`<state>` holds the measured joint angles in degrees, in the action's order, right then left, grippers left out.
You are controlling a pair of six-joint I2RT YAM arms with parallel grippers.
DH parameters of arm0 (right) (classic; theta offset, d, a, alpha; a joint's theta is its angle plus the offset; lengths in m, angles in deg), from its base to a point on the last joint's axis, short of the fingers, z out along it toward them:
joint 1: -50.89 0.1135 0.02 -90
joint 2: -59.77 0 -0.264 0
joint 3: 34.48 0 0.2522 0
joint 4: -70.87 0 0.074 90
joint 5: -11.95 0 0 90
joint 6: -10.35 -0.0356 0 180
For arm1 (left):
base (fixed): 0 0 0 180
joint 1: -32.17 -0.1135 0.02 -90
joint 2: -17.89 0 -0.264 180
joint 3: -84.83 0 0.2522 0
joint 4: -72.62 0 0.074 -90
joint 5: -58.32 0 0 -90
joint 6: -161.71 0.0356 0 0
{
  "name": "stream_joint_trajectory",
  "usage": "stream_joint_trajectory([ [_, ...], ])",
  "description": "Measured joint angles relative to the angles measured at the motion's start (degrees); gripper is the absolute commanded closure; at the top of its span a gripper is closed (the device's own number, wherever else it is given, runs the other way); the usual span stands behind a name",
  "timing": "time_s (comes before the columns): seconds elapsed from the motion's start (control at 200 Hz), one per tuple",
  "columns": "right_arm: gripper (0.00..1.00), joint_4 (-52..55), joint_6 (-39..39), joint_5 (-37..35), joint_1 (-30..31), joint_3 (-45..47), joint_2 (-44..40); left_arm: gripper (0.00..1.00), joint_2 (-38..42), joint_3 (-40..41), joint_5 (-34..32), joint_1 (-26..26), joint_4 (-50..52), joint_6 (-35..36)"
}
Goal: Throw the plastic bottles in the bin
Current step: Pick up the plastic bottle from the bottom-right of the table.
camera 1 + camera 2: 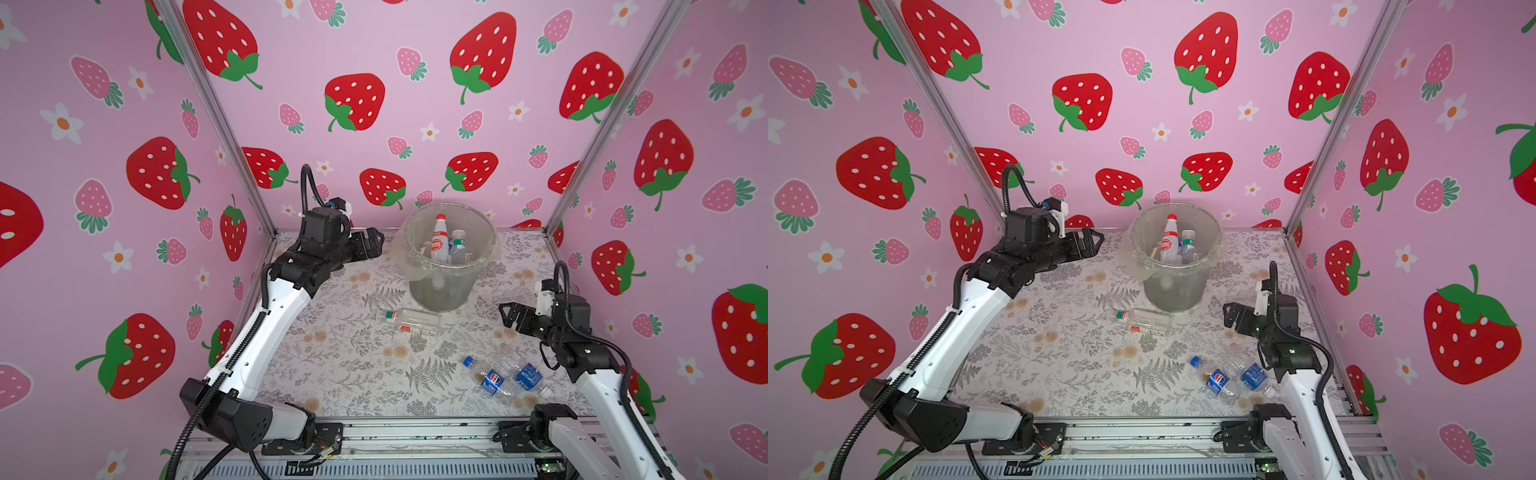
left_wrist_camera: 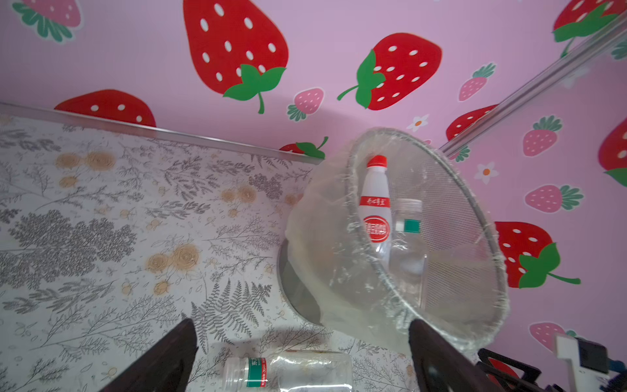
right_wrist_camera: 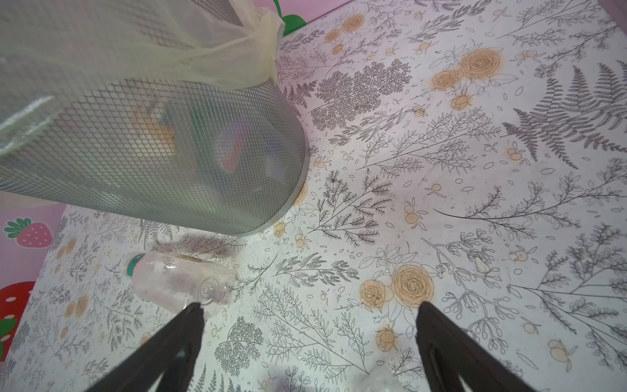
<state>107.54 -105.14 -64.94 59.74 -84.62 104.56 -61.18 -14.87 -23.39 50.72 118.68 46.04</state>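
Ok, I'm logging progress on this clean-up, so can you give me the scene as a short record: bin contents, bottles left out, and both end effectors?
bin: upright, bag-lined, at the back of the table
in bin, visible: white red-capped bottle; clear bottle
on table: green-labelled bottle lying before the bin; Pepsi bottle and second blue-labelled bottle at front right
left end effector: open, empty, raised beside the bin
right end effector: open, empty, above the table
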Motion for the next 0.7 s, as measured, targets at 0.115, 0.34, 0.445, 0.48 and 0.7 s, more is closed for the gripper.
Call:
stream_joint_trajectory([
  [0.115,0.01,0.0,0.0,-2.6,5.6,-0.2,1.8,0.01,1.7,4.0,1.5,-2.4,0.6,-0.2],
  [0.34,0.01,-0.8,-0.1,-8.1,15.0,-0.9,4.3,0.01,5.6,9.4,3.6,-4.6,1.1,-0.5],
  [0.445,0.01,-1.2,-0.1,-10.4,18.1,-0.9,4.8,0.01,6.7,13.1,4.6,-6.4,1.1,-0.5],
  [0.48,0.01,-1.2,-0.2,-11.3,19.1,-0.9,5.0,0.01,6.7,14.2,5.0,-7.1,1.3,-0.5],
  [0.7,0.01,-0.4,-0.6,-15.8,23.3,-1.0,7.0,0.01,6.4,17.5,6.4,-10.4,3.0,-0.5],
])
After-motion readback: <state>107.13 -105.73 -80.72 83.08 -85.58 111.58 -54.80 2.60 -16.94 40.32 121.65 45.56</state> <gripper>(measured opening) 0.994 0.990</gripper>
